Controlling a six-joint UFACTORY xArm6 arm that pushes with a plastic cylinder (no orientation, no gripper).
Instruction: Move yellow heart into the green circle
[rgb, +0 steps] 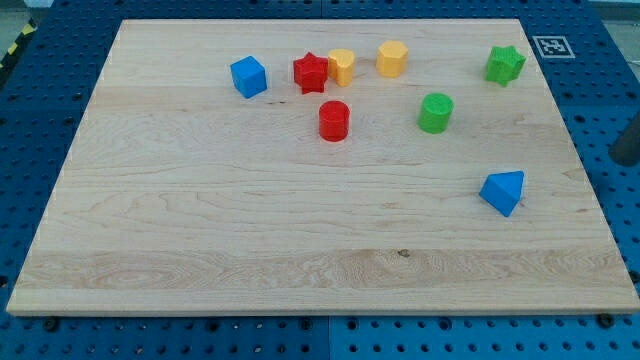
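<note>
Near the table's (200, 230) far edge sat a blue cube (248, 76), a red star (311, 72), then the small yellow heart (342, 66) touching it. The green circle (436, 112) stood rightward, apart. My tip was out of view.

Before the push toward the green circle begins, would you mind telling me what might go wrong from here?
The yellow heart touches the red star, so a push may drag the star along. The other yellow block lies close to the path toward the green circle and could be clipped. My tip is not clearly in view; only a dark shape shows at the view's right edge, so its approach is uncertain.
</note>
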